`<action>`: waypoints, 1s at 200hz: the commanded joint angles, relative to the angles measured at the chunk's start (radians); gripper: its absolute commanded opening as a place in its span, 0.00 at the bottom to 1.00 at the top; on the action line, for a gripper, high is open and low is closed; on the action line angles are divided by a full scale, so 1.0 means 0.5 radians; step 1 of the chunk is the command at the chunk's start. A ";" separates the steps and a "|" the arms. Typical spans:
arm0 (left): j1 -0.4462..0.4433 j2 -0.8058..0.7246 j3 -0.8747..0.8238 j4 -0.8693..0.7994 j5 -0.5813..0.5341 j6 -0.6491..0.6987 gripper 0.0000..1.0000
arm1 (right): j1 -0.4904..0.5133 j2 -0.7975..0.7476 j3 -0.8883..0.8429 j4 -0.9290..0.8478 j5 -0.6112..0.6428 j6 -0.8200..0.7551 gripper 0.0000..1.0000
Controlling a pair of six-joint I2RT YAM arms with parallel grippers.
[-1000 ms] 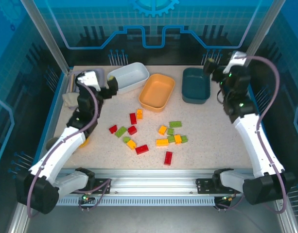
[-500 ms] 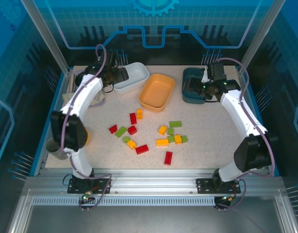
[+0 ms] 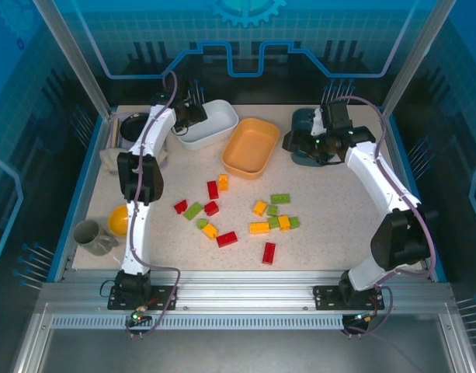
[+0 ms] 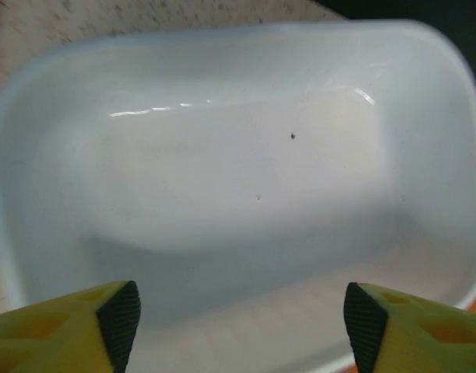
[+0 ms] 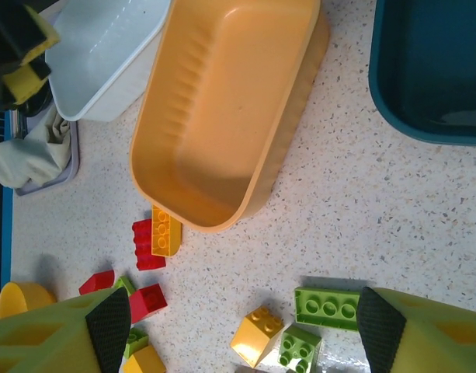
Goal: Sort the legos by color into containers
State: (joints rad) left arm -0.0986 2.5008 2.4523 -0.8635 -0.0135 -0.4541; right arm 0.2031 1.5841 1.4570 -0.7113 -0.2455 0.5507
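Red, orange-yellow and light green legos lie scattered mid-table, among them a red oblong (image 3: 269, 252), a green oblong (image 3: 280, 199) and an orange one (image 3: 223, 182). At the back stand the white bin (image 3: 222, 116), the orange bin (image 3: 251, 146) and the dark teal bin (image 3: 303, 120). My left gripper (image 3: 195, 115) hangs open at the white bin's left rim; the wrist view shows the bin (image 4: 245, 179) bare inside, with the gripper (image 4: 239, 326) holding nothing. My right gripper (image 3: 296, 144) is open over the teal bin's left edge. Below that gripper (image 5: 244, 330) lie a green oblong (image 5: 328, 305) and a yellow square (image 5: 257, 334).
A black round bowl (image 3: 133, 124) on a lavender tray and a crumpled cloth (image 3: 112, 159) sit at the back left. A yellow bowl (image 3: 119, 220) and a grey cup (image 3: 90, 235) stand near the left edge. Bare tabletop (image 3: 338, 233) lies right of the bricks.
Both arms have come down from a raised pose. The left gripper went back to the white bin's rim. The right gripper swung left over the teal bin. No brick has moved.
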 commanded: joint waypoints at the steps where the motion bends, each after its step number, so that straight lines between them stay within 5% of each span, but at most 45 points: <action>1: -0.001 0.086 0.090 -0.071 0.210 -0.030 0.68 | 0.013 0.055 0.104 -0.083 -0.053 -0.007 0.79; 84: -0.056 -0.066 -0.223 -0.139 0.494 -0.146 0.55 | -0.238 0.505 0.503 -0.275 0.194 -0.024 0.77; 152: -0.182 -0.308 -0.602 0.011 0.689 -0.416 0.51 | -0.351 1.260 1.294 -0.739 0.398 -0.166 0.56; 200: -0.266 -0.433 -0.849 0.164 0.755 -0.550 0.50 | -0.329 1.662 1.605 -0.946 0.256 -0.263 0.50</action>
State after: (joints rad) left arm -0.2157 2.3455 2.0762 -0.8246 0.3126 -0.6765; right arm 0.0353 2.3535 2.2154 -1.0710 -0.0792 0.4618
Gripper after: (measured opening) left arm 0.497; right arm 0.507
